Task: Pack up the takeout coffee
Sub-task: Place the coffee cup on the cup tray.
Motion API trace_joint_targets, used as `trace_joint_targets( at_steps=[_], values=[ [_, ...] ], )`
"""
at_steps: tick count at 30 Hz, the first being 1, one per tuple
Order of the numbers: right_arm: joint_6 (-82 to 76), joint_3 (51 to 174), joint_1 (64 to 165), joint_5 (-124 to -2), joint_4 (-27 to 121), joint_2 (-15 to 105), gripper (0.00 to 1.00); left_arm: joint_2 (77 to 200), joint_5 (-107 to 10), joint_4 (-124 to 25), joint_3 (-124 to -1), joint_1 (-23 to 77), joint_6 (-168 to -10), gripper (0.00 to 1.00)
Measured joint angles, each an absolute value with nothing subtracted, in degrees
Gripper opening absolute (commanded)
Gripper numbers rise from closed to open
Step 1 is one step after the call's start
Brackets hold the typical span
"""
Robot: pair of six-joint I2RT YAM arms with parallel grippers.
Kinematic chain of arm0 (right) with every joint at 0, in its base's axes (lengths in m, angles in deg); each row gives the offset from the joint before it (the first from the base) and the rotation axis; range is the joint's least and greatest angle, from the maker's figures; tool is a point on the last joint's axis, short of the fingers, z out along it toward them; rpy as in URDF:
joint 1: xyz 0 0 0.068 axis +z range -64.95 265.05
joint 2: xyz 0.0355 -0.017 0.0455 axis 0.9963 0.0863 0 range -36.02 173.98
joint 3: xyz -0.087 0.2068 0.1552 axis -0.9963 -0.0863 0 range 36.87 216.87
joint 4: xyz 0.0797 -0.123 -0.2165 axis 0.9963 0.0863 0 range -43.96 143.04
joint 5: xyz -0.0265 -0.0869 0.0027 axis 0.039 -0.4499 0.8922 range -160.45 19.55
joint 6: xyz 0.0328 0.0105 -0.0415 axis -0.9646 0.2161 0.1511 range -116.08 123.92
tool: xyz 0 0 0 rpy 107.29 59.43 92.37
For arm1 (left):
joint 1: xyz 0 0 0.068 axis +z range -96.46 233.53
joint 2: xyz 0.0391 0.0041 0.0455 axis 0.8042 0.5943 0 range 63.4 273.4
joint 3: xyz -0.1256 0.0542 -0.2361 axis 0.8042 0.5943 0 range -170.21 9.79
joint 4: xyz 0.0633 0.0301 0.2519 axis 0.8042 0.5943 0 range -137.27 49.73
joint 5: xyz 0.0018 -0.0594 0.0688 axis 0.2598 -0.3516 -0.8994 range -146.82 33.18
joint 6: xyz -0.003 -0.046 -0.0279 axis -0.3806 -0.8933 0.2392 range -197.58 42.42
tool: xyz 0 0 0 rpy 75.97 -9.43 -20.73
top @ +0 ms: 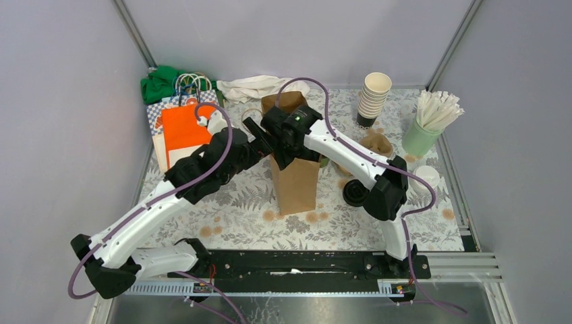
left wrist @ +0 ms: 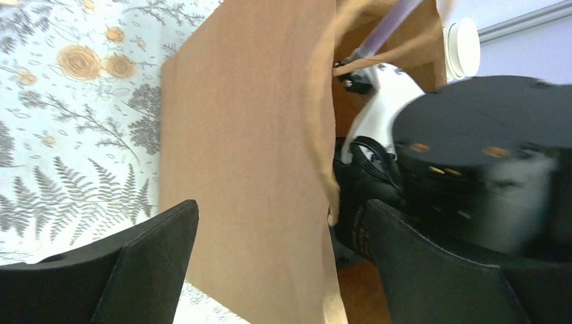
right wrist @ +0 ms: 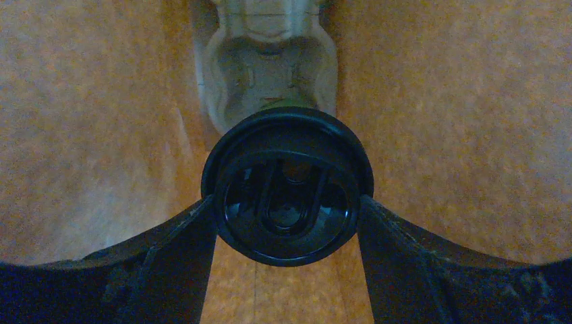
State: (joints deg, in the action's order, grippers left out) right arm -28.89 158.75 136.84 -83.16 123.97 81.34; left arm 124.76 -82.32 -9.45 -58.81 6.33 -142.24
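While the lidded cup (right wrist: 287, 185) hangs inside the paper bag (left wrist: 243, 169): it is pinched at its lid rim between the right gripper's (right wrist: 287, 202) fingers.
Left gripper (left wrist: 280, 216): fingers are spread wide, with the bag wall between them but not gripped.
Risk: the unsteadied bag may be tipped, and the cup may be released askew and spilled.
Hidden: cup body and bag floor; the pale moulded shape (right wrist: 270, 61) beyond the fingertips cannot be identified.

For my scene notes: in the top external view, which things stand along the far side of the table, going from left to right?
green cloth → white cloth → stack of cream cups → pale green cup with white sticks
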Motion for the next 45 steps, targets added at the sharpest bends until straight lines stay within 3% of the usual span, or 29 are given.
trace_joint_targets(
  at_steps=[7,14,18,20,24,35,45],
  values=[
    [-27.8,154.3,136.0,-82.8,121.5,81.3,0.26,121.0,-83.8,0.4,-68.6,6.7,-132.5,0.94],
    [-26.4,150.1,135.9,-82.8,119.0,79.0,0.26,123.9,-86.8,6.2,-89.6,12.7,-117.7,0.89],
    [-25.9,148.6,135.9,-82.7,118.0,77.5,0.27,127.1,-77.1,3.7,-90.0,28.7,-110.4,0.88],
    [-25.2,147.0,135.9,-82.7,116.7,76.4,0.27,129.6,-66.8,-0.3,-86.9,37.8,-107.4,0.91],
    [-22.9,144.7,135.9,-82.3,115.7,74.4,0.26,136.0,-50.0,-8.8,-80.8,45.7,-103.3,0.91],
    [-16.2,136.0,135.9,-79.5,111.4,67.2,0.26,155.8,-21.4,-19.5,-90.5,48.3,-95.3,0.87],
    [-12.0,124.9,135.9,-77.8,106.0,57.5,0.24,155.6,-17.0,-23.2,-86.5,40.5,-88.3,0.84]
  ],
)
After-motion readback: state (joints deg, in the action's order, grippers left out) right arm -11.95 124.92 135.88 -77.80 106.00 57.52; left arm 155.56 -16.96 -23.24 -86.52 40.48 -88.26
